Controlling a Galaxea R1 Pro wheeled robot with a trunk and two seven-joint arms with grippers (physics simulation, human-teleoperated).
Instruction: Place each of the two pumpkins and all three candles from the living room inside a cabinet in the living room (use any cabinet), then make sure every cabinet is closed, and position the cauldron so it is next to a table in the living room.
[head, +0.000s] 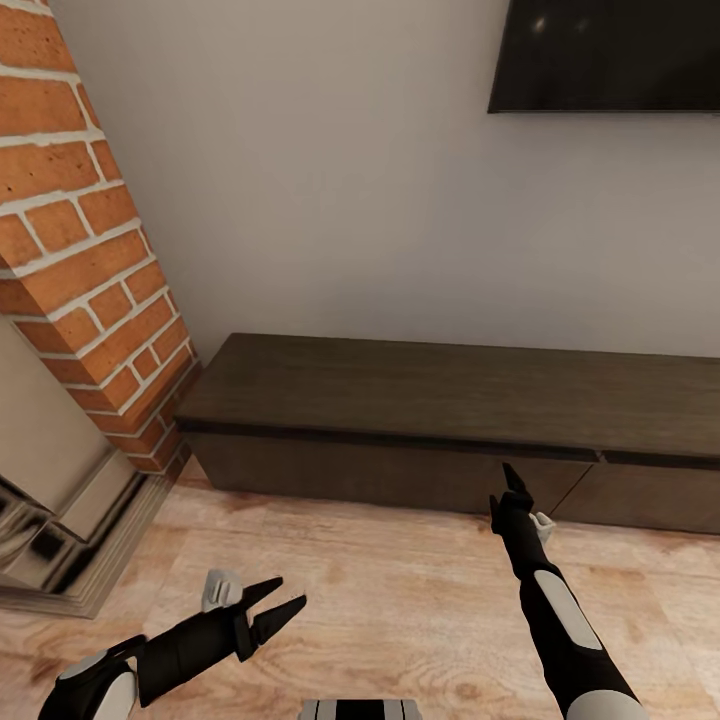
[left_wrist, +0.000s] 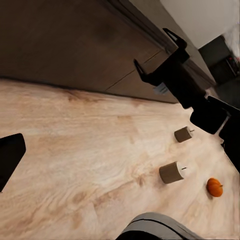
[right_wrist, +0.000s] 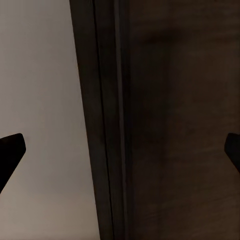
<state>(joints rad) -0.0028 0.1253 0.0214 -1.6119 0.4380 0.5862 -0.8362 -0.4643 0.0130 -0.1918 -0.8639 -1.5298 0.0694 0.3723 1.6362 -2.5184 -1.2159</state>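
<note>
The long dark brown cabinet (head: 450, 420) stands against the wall with its drawer fronts closed. My right gripper (head: 513, 482) is open, its fingers pointing at the upper edge of a drawer front (right_wrist: 180, 125) near a seam, very close to it. The left gripper (head: 275, 610) hangs open and empty low over the plank floor. In the left wrist view, two cream candles (left_wrist: 183, 134) (left_wrist: 171, 172) and one orange pumpkin (left_wrist: 214, 187) rest on the floor beyond my right arm (left_wrist: 185, 85). The cauldron and the table are out of view.
A red brick fireplace (head: 80, 250) with a shiny metal base (head: 50, 510) stands left of the cabinet. A wall TV (head: 610, 55) hangs above it. Light wood floor (head: 400, 600) lies between me and the cabinet.
</note>
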